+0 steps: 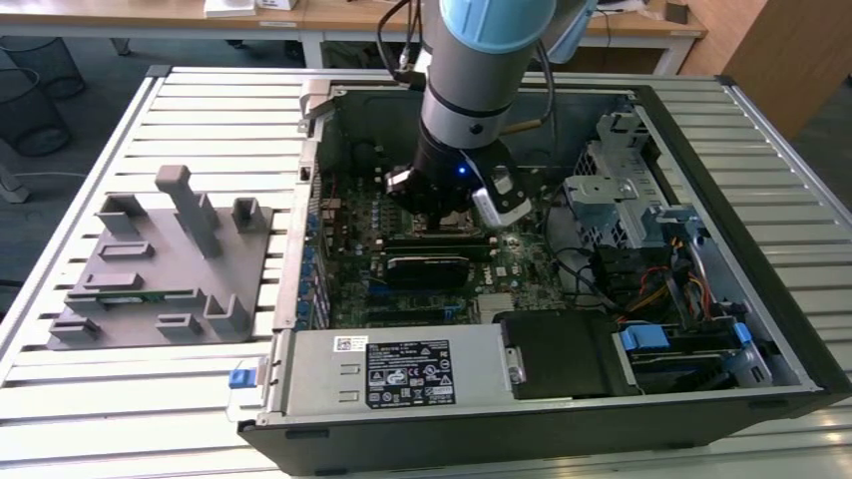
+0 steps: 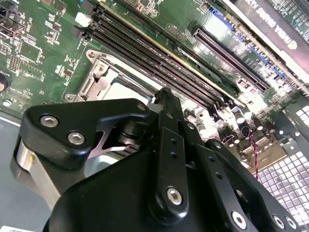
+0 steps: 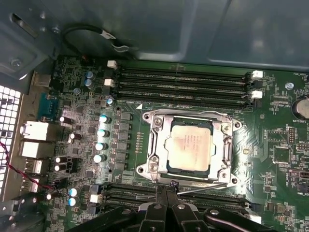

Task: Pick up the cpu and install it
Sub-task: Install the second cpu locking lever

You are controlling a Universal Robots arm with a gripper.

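Note:
The cpu [image 3: 188, 145], a pale silver square, lies flat inside the metal socket frame [image 3: 157, 126] on the green motherboard in the first wrist view. My gripper [image 3: 166, 189] is shut, with its black fingertips pressed together and nothing between them. Its tip is at the socket's edge, next to the thin lever wire [image 3: 203, 188]. In the second wrist view the gripper [image 2: 161, 96] hangs over the socket frame [image 2: 99, 77], covering most of it. In the exterior view the gripper [image 1: 446, 215] reaches down into the open computer case, and the arm hides the socket.
Memory slots [image 3: 183, 82] run along both sides of the socket, and capacitors [image 3: 102, 133] stand beside it. The case walls [image 1: 652, 110], drive cage [image 1: 613, 190] and power supply [image 1: 399, 369] ring the board. A grey fixture tray [image 1: 160, 269] holding a green memory strip [image 1: 134, 294] sits on the exterior view's left.

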